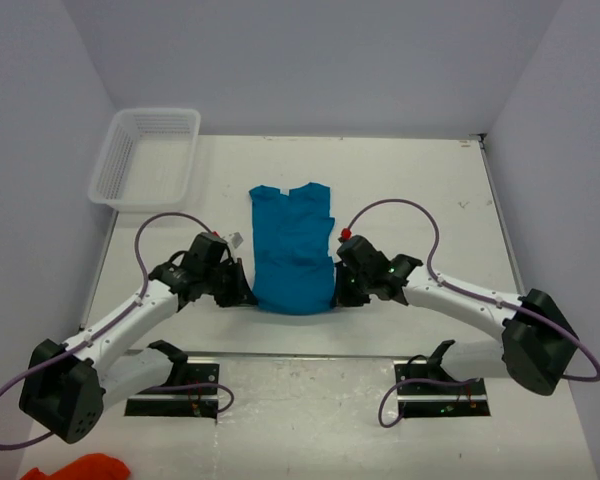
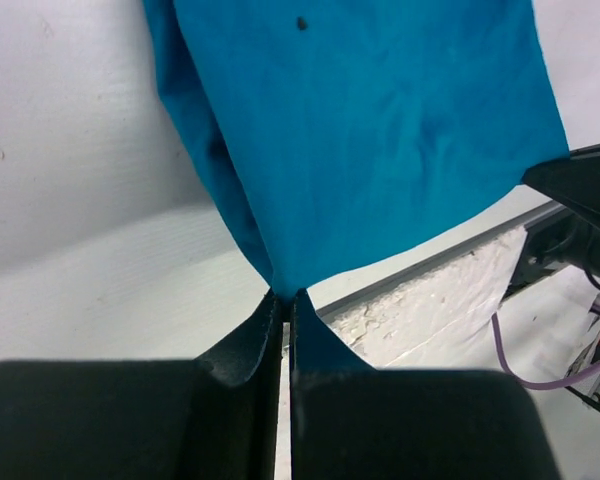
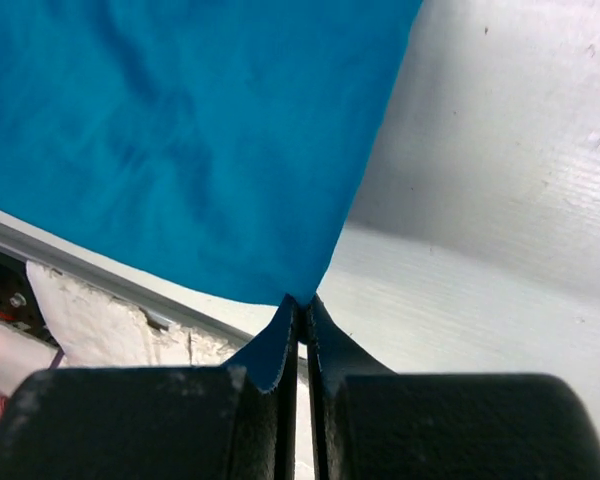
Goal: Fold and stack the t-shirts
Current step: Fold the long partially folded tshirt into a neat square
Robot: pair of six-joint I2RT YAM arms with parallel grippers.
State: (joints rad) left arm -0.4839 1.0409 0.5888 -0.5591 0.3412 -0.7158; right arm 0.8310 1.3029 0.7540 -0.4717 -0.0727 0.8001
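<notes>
The left claw (image 2: 286, 295) and right claw (image 3: 302, 298) were each pinched shut on a lower corner of the teal t-shirt (image 1: 292, 255), laid centre-frame on the worktop (image 1: 410, 180); folding was judged barely begun, nothing stacked.

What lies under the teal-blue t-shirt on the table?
Only the flat white table shows around the plain teal-blue t-shirt; its near hem is pinched by the left pincer and right pincer. Whatever lies beneath the cloth is covered.
</notes>
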